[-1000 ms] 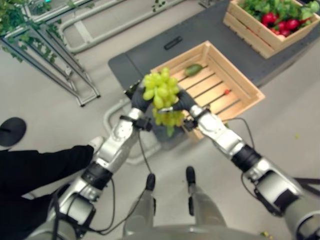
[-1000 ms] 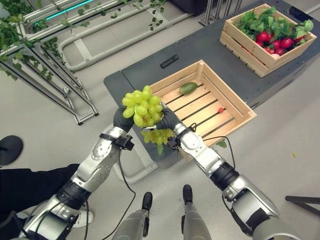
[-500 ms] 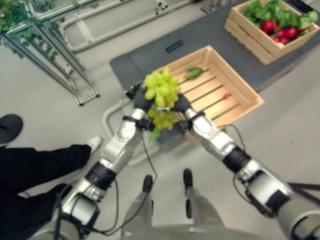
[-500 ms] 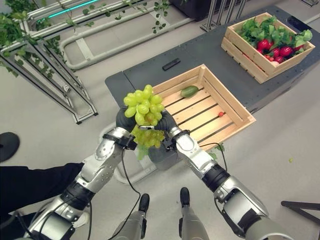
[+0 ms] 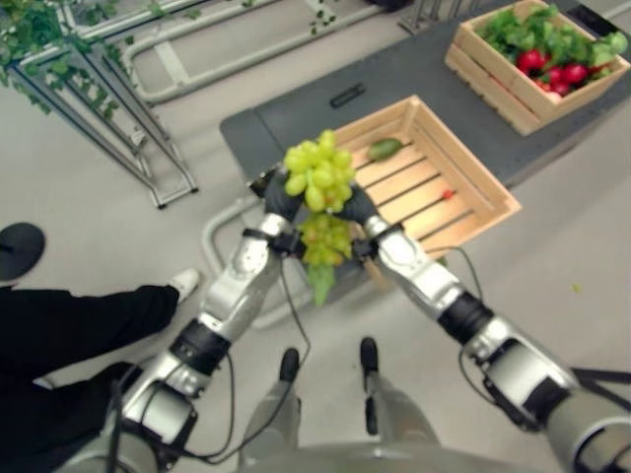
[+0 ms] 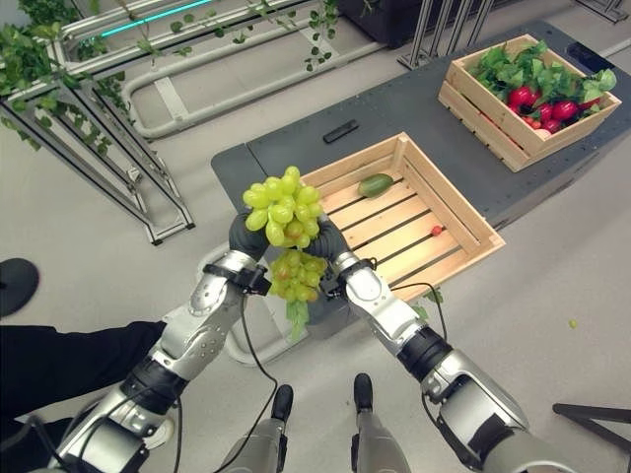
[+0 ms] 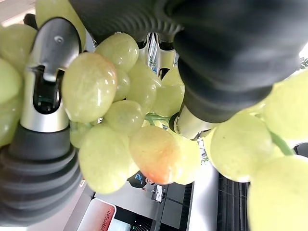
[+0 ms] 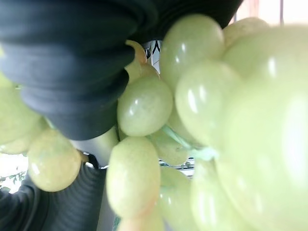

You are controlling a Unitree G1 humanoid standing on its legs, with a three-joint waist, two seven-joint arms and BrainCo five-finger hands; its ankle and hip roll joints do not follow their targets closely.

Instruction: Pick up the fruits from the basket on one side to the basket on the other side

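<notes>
A big bunch of green grapes (image 6: 281,209) is held up in the air between my two hands. My left hand (image 6: 245,236) grips it from the left, its fingers (image 7: 45,86) curled round the grapes. My right hand (image 6: 330,239) clasps it from the right, and grapes (image 8: 144,103) press against its dark cover. A lower cluster (image 6: 296,276) and a leaf (image 6: 296,317) hang below the hands. Behind stands a wooden crate (image 6: 449,185) with a green fruit (image 6: 375,184) and a small red fruit (image 6: 435,231). A second crate (image 6: 483,123) at the far right holds leafy greens and red fruits (image 6: 564,108).
Both crates rest on a dark grey platform (image 6: 394,103), where a small black object (image 6: 341,130) also lies. Metal frames with vines (image 6: 89,128) stand at the left. A person's dark-trousered leg (image 6: 59,365) and white shoe (image 5: 185,283) lie at the lower left.
The lower cluster has sagged and its leaf now hangs further below the hands. The left hand keeps its hold on the bunch, and the right hand, open before, is closing on it. The camera has shifted slightly.
</notes>
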